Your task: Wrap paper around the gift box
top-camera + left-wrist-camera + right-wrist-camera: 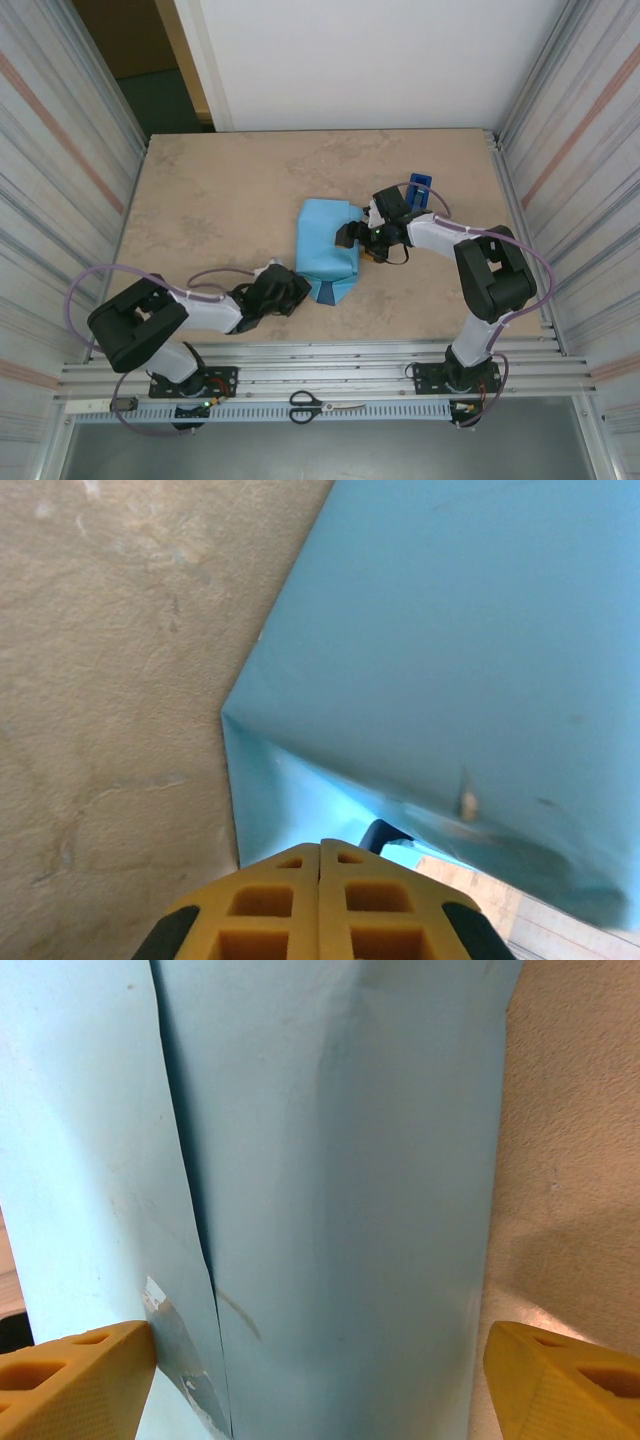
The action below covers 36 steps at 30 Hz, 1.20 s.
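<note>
Centrally, beige stone-look table [200, 200], corrugated metal walls [60, 150]; paper [328, 245] bundle; left pincer [320, 855] together, right pincer [320, 1345] apart.

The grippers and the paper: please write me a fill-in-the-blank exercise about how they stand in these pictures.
1. The left gripper has its fingers pressed together, so it is ___.
2. The right gripper is ___, with one finger over the paper and the other past its edge.
3. The scissors lie ___ the left base and the right base.

Missing words: shut; open; between.
</note>
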{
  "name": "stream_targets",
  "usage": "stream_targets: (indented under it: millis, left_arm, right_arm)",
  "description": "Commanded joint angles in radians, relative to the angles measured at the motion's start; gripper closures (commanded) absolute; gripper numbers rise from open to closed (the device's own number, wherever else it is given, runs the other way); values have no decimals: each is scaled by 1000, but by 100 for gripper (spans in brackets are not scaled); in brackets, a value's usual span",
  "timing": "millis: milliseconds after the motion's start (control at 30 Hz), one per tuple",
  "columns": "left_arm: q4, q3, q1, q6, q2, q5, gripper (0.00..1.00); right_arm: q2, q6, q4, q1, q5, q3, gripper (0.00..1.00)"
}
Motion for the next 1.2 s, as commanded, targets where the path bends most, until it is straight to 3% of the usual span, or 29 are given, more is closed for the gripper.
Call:
stream_targets:
  millis: [0,300,467,867,1167]
  left_arm:
    - [41,34,-7,2,30,-43,100]
    - [-104,68,2,9,8,-121,100]
    - [-82,60,3,-9,39,-151,100]
    - [-111,94,2,-46,118,-120,100]
    - [-243,104,-6,40,-49,-145,100]
  right_arm:
    - [32,-4,-111,17,57,-42,16]
    - [34,-7,-111,15,53,-46,16]
    - [34,-10,-111,15,49,-42,16]
    - [43,-13,-113,15,41,-38,16]
    - [37,-13,-117,13,48,-41,16]
